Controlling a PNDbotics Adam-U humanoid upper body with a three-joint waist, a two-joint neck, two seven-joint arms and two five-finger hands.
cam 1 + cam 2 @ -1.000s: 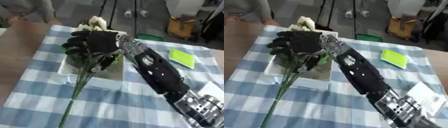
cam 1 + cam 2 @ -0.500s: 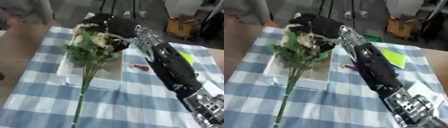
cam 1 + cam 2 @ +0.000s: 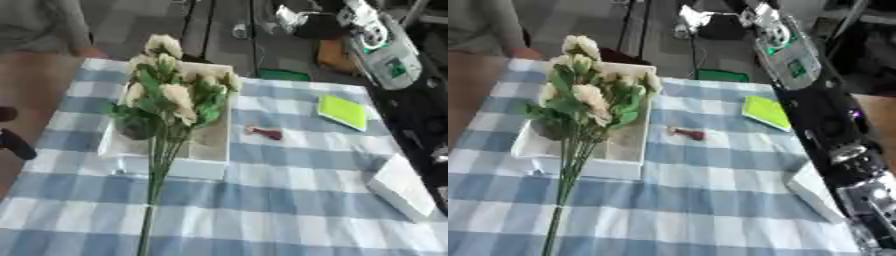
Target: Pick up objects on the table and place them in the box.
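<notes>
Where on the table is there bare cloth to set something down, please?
Bare cloth lies between the white box and the white item, along the near edge. It is crowded around the flowers.

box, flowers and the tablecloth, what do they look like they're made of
The box looks like white cardboard or thin plastic: matte, flat thin walls; which one is unclear. The flowers have cream blooms on long stiff green stems, possibly artificial fabric and plastic, though they could be real. The tablecloth looks like soft woven fabric, matte, in a blue and white check.
</notes>
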